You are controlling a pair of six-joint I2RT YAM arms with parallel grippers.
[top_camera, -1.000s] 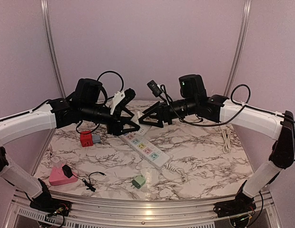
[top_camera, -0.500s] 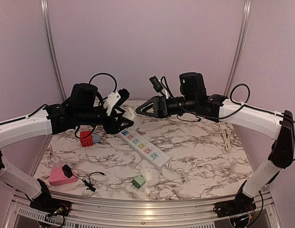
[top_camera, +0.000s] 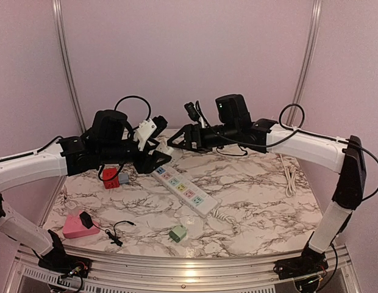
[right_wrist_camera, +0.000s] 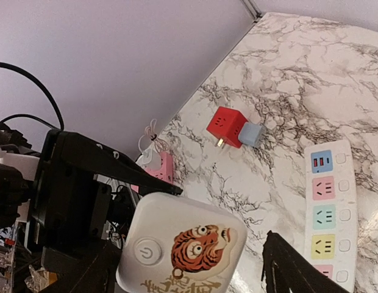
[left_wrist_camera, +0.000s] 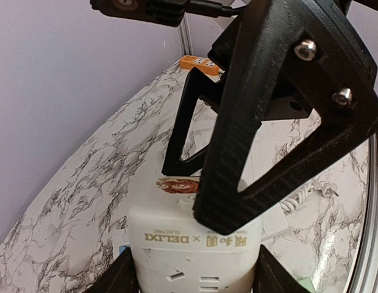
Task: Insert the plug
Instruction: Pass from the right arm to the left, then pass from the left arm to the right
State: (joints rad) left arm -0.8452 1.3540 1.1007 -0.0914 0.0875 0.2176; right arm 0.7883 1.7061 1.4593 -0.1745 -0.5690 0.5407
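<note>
The plug is a white cube (top_camera: 167, 148) with a tiger picture and a power button on one face (right_wrist_camera: 183, 244) and gold lettering on another (left_wrist_camera: 177, 238). My left gripper (top_camera: 157, 154) (left_wrist_camera: 195, 278) is shut on its sides and holds it in the air above the far end of the white power strip (top_camera: 180, 189) (right_wrist_camera: 326, 207). My right gripper (top_camera: 178, 137) (right_wrist_camera: 189, 274) faces it from the right, open. Its black fingers (left_wrist_camera: 262, 122) straddle the cube, with a gap showing on the right side.
A red cube (top_camera: 110, 177) joined to a grey-blue adapter (top_camera: 123, 178) lies at the left. A pink block (top_camera: 73, 226) carrying a black adapter, a thin black cable (top_camera: 119, 232) and a green plug (top_camera: 177, 233) sit near the front. A coiled white cord (top_camera: 291, 180) is on the right.
Both grippers are still above the strip's far end. The left one has carried the white cube slightly left, and the right arm has swung left until its fingers straddle the cube.
</note>
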